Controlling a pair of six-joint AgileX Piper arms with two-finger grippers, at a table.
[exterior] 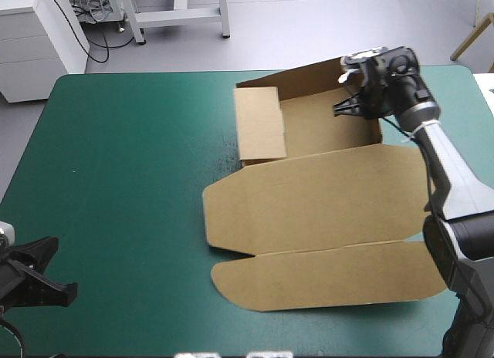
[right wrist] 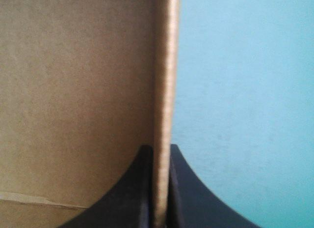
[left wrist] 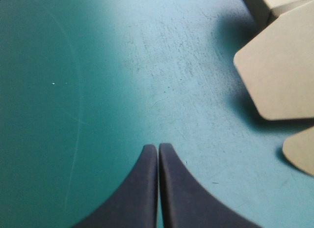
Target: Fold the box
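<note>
Pinching the raised right wall of the brown box (exterior: pixel 324 204): my right fingers (right wrist: pixel 142 184), board between them. Box location: right half of the teal-green surface (exterior: pixel 116 180), lid flat toward the near edge. Pressed together over bare cover: my left fingers (left wrist: pixel 142 188).

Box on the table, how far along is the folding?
Done: on the box, the far wall stands and the left flap lies folded in. In hand: the right hand is shut on the right wall. Left: the lid lies flat; the left hand is shut, off the box, over the cover.
</note>
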